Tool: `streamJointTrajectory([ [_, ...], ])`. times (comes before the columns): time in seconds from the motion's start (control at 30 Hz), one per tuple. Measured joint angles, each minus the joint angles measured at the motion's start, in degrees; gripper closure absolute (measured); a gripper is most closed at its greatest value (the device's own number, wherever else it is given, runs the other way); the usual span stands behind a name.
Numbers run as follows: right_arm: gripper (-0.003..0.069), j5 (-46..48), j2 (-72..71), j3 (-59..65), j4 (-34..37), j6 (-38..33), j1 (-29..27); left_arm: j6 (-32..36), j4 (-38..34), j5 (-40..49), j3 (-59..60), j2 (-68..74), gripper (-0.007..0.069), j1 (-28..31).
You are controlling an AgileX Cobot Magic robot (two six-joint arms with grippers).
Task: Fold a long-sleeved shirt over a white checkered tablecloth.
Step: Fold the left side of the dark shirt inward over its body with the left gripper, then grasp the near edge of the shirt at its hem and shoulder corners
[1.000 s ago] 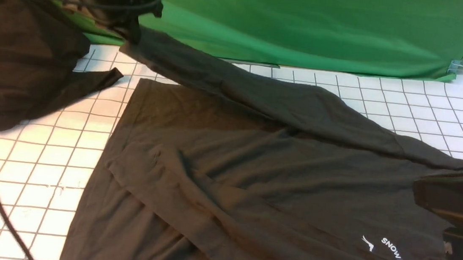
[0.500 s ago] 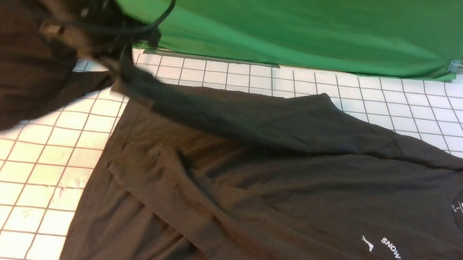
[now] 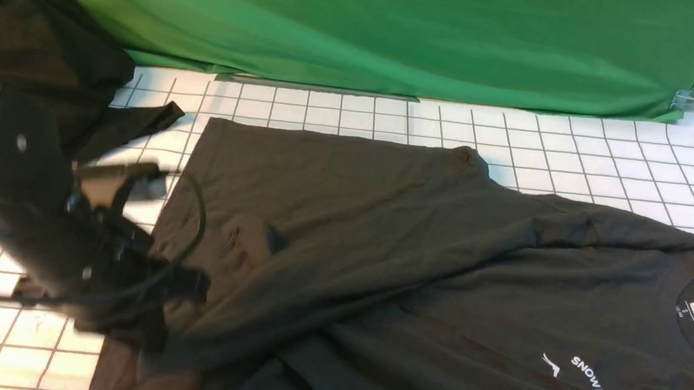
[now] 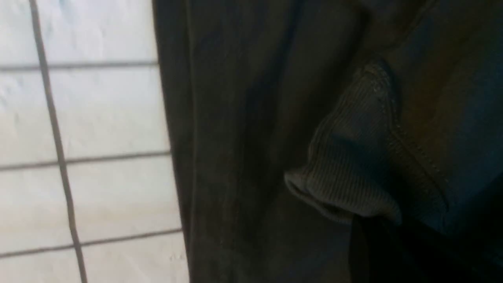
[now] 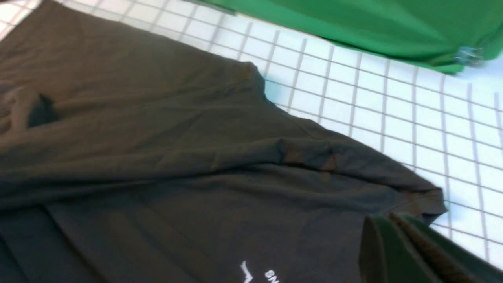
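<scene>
Ribbed cuff [image 4: 353,157] curls, held in the left gripper, on the wrinkled long-sleeved shirt [image 3: 411,258].

long-sleeved shirt [image 3: 379,255] on checkered tablecloth [image 3: 581,147]

Front view: bright, even light, shadows faint. white checkered tablecloth [image 3: 581,147] is near clipping, with a warm cast at lower left. left arm [image 3: 56,243] is motion-smeared. Left wrist view: dim and soft, only the long-sleeved shirt [image 4: 353,157] cuff ribbing resolves. Right wrist view: mild blur, cyan fringe along the shirt edge, right gripper [image 5: 387,226] out of focus.
</scene>
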Motion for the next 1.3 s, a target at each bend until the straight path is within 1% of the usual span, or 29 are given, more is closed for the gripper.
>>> streamJointTrajectory([
  [0.07, 0.0659, 0.0, 0.0, 0.0, 0.36, 0.0, 0.0, 0.0, 0.0, -0.63, 0.94, 0.42, 0.0513, 0.0],
  [0.13, 0.0659, -0.01, 0.0, 0.0, 0.47, 0.0, 0.0, 0.39, 0.05, -0.69, 1.08, 0.67, 0.0418, 0.0],
  [0.17, 0.0659, -0.01, 0.0, 0.0, 0.49, -0.04, 0.0, 0.57, 0.23, -0.47, 1.08, 0.67, 0.0385, 0.0],
  [0.2, 0.0659, -0.01, 0.0, 0.0, 0.54, -0.06, -0.02, 1.36, 0.98, 0.41, 1.08, 0.67, 0.0316, 0.0],
  [0.23, 0.0659, -0.01, 0.0, 0.0, 0.54, -0.12, -0.02, 1.43, 1.13, 0.96, 1.08, 0.67, 0.0305, 0.0],
  [0.27, 0.0659, 0.05, 0.0, 0.0, 0.6, -0.11, -0.02, 1.38, 2.64, 3.68, 1.08, 0.67, 0.022, 0.0],
  [0.3, 0.0659, 0.22, 0.0, 0.0, 0.6, -0.11, -0.02, 0.0, 4.64, 7.02, 1.21, 0.67, 0.0168, 0.0],
  [0.4, 0.0659, 0.21, 0.0, 0.0, 0.6, -0.18, -0.02, -2.97, 7.73, 11.95, 3.1, -0.06, 0.01, 0.0],
  [0.5, 0.0659, 0.29, 0.0, 0.0, 0.71, -0.26, -0.02, -5.3, 8.31, 12.41, 7.03, -3.0, 0.0086, 0.0],
  [0.6, 0.0659, 0.28, 0.0, 0.0, 0.77, -0.87, -0.06, -7.76, 8.07, 10.48, 11.71, -7.47, 0.0089, 0.0],
  [0.67, 0.0659, 0.01, 0.0, 0.0, 0.81, -1.24, -0.06, -10.41, 7.74, 6.42, 15.51, -11.16, 0.0105, 0.0],
  [0.8, 0.0659, -1.47, 0.0, 0.0, 0.97, -1.29, -0.06, -11.72, 6.98, 2.32, 19.11, -11.93, 0.0141, 0.0],
  [0.9, 0.0659, -2.15, 0.0, 0.0, 0.95, -1.29, -0.06, -11.84, 6.44, 1.74, 19.59, -10.1, 0.0162, 0.0],
  [0.97, 0.0659, -2.61, 0.0, 0.0, 0.95, -1.3, -0.06, -11.54, 5.86, 0.6, 19.77, -6.15, 0.0185, 0.0],
  [1.1, 0.0659, -2.61, 0.0, 0.0, 1.02, -1.58, -0.06, -9.0, 6.02, 2.06, 18.88, -2.96, 0.0233, 0.0],
  [1.13, 0.0659, -2.55, 0.0, 0.0, 1.25, -1.79, -0.06, -7.05, 6.25, 2.93, 18.45, -2.02, 0.0279, 0.0],
  [1.2, 0.0659, -1.82, 0.0, 0.0, 2.18, -2.38, -0.06, -4.36, 6.52, 3.72, 18.12, -1.42, 0.0403, 0.0],
  [1.23, 0.0659, -1.67, 0.0, 0.0, 2.33, -2.52, -0.06, -4.36, 6.52, 3.72, 18.07, -1.42, 0.0403, 0.0],
  [1.27, 0.0659, -0.28, 0.05, 0.0, 3.83, -3.43, -0.06, -2.86, 5.62, 3.56, 18.07, -1.54, 0.0504, 0.0],
  [1.3, 0.0659, 1.51, 0.18, 0.0, 4.88, -4.26, -0.06, -1.81, 5.19, 3.42, 18.13, -1.74, 0.055, 0.0],
])
